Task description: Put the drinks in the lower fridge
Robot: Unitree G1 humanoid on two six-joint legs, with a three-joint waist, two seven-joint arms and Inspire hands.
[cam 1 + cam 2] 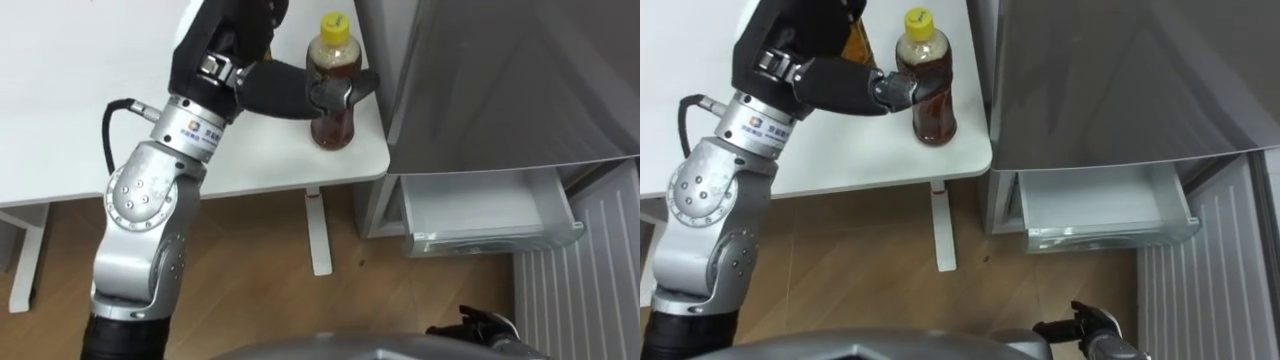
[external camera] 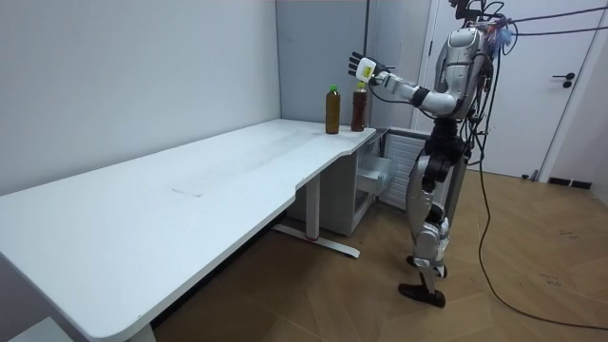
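**Left hand above an upright bottle, not yet on it**

Left hand (image 1: 282, 88): out over the tabletop (image 1: 90, 60) corner, fingers loosely parted, nothing in them. In the eye views it crosses the bottle's waist and reads like a grasp. The room view puts it up at about cap level, on the robot's side of the bottle. Judged apart, not touching.

Bottle (image 1: 335, 125): just below and beyond the fingertips, standing on the tabletop corner next to the fridge (image 1: 500, 90). Upright, long axis vertical, yellow cap up, amber drink inside. To close on the body, the hand probably needs to drop and ease forward, taking the bottle from the side, across its axis.

Second bottle (image 2: 332, 109): just beside the first, on the side away from the fridge. Also upright, green cap.

Right hand (image 1: 480, 326): low by the robot's body, well apart from both bottles. The left hand is much the nearer.

Drawer (image 1: 480, 210): pulled open at the fridge's foot, below tabletop level, to the robot's right of the bottle. The carry would likely run up, right, then down.

Risk, as a judgement: a tall, narrow bottle close to the tabletop edge. Descending fingers that clip the cap could tip it toward the fridge or off the corner.
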